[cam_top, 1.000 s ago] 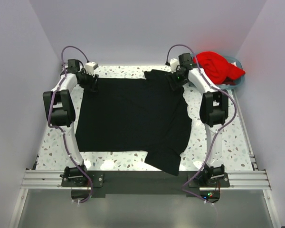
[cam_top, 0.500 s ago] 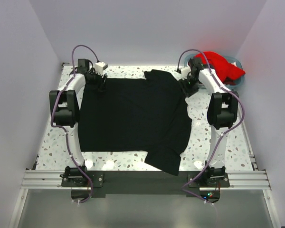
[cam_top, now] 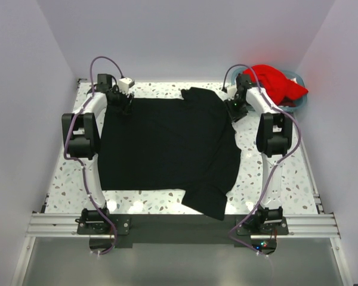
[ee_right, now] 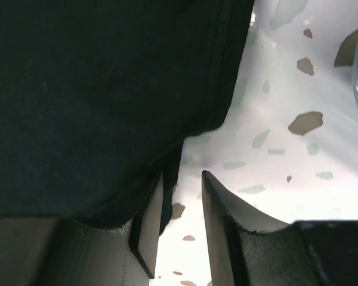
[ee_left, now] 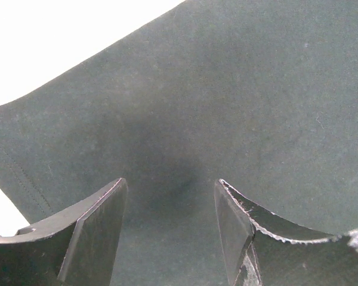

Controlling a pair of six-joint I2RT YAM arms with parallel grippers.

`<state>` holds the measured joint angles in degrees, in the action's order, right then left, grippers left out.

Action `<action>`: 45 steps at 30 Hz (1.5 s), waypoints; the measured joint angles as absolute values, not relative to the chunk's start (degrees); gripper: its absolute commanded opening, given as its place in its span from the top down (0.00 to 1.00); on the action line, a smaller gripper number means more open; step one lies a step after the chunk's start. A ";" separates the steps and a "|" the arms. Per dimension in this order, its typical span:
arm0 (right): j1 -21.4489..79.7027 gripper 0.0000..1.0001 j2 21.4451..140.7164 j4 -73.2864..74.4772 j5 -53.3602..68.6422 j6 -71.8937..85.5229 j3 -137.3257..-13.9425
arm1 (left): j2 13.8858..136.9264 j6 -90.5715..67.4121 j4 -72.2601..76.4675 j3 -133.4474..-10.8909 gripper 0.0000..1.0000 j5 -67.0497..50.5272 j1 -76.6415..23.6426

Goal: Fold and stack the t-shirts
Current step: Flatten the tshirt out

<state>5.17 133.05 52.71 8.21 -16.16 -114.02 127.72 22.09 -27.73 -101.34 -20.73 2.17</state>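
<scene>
Two-finger left gripper: spread wide over flat cloth at the far left corner, nothing pinched.
Right gripper: parted narrowly at the shoulder, bare table showing in the gap.
Black t-shirt: lay flat mid-table, near sleeve trailed toward the front edge.
Red t-shirt: bunched in the basket, far right.
Risk: could have pinched a single layer on the left and missed the shoulder on the right, dragging the fold lopsided.

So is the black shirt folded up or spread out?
Spread out. The black t-shirt lies flat across the speckled table, both sleeves sticking out.
</scene>
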 measured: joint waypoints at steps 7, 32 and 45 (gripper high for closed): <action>5.41 0.59 134.82 51.31 8.12 -15.79 -114.61 | 127.74 22.06 -27.57 -101.34 0.34 -20.71 2.17; 8.93 0.48 128.60 44.12 -6.48 -22.85 -104.97 | 128.90 21.54 -26.59 -98.94 0.37 -14.24 4.89; 9.65 0.66 113.45 57.23 2.24 -25.47 -99.90 | 118.41 21.58 -27.81 -90.41 0.34 -14.83 5.93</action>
<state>9.65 113.45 57.23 2.24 -25.47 -99.90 118.41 21.58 -27.81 -90.41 -14.83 5.93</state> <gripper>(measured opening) 0.382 0.662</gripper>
